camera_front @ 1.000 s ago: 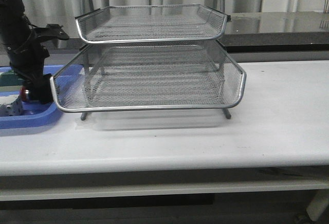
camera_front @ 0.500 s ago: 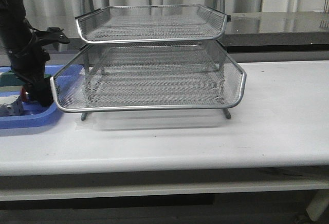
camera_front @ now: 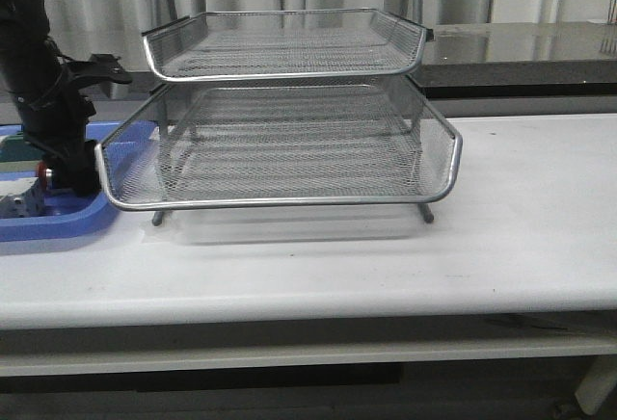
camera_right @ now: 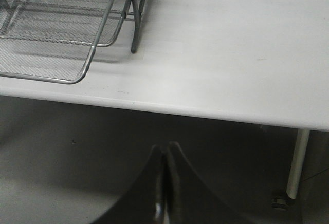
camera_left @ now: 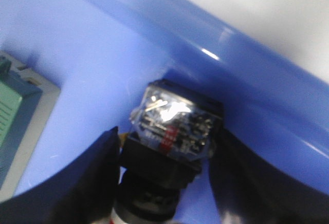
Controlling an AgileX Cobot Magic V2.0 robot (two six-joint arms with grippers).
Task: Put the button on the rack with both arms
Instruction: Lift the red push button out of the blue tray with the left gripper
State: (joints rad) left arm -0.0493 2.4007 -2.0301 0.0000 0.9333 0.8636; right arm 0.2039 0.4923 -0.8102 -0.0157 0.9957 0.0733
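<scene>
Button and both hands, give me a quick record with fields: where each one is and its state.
button: in the blue tray, beside its wall
left hand: fingers either side of the button's black body; grip cannot be confirmed
right hand: shut, empty, off the table's front edge
rack: no button on it

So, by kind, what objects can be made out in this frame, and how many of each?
Wire-mesh rack: 1
Blue tray: 1
Push-button: 1, between the left gripper fingers
Green-topped block: 1
Pale item at the tray's front: 1, too unclear to name
Total: 5 objects; more may be hidden behind the left arm.
</scene>
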